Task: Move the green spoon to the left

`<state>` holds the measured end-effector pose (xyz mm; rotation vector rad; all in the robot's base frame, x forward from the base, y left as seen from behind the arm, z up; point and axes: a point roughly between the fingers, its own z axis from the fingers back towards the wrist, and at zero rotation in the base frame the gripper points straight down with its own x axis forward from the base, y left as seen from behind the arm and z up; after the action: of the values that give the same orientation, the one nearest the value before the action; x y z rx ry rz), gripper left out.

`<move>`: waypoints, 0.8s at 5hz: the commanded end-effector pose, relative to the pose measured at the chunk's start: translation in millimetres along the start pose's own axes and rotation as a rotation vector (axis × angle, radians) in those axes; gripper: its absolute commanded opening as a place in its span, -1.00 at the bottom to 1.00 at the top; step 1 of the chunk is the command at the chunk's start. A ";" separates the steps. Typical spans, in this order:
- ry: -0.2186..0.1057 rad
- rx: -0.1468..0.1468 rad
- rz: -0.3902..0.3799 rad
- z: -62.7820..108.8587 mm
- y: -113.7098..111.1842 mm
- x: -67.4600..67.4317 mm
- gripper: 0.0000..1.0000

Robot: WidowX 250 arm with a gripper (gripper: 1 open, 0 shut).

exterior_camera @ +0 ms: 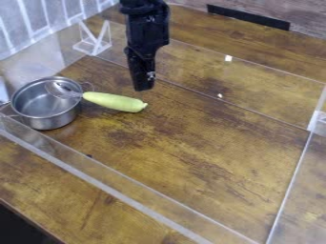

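Your small green spoon with the thick rounded yellow-green plastic handle leans with its right end down on the worn brown wooden table, handle running left to right, its left end up on the rim of the round steel pot with side handles; its bowl end can't be made out clearly against the pot from this camera. The spoon sits below and a bit left of your black claw, with the handle's right tip nearest to it. The claw hangs pointing straight down above the table, clear of the spoon, with a visible gap between its tip and the handle. Its jaws look pressed together, fully closed, and you have nothing in them; nothing touches the claw. The black arm rises from it toward the top edge of the view. The pot stands at the left side of the table, upright, shiny inside, well apart from the claw. Clear acrylic walls box in the work area, with a near edge running diagonally across the front of the table. A small clear plastic stand sits at the back left, behind the pot and left of the arm.
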<state>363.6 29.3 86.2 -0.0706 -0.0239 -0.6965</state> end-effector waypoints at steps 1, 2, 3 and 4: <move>-0.061 0.052 -0.059 22.7 -8.2 0.1 1.00; -0.056 0.039 -0.043 2.9 -5.6 7.5 -1.00; -0.054 0.039 -0.026 -10.3 -3.6 15.3 -1.00; -0.059 0.062 0.030 5.2 5.0 10.4 -1.00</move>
<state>368.8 21.2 62.1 -0.0727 -0.0204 -0.6702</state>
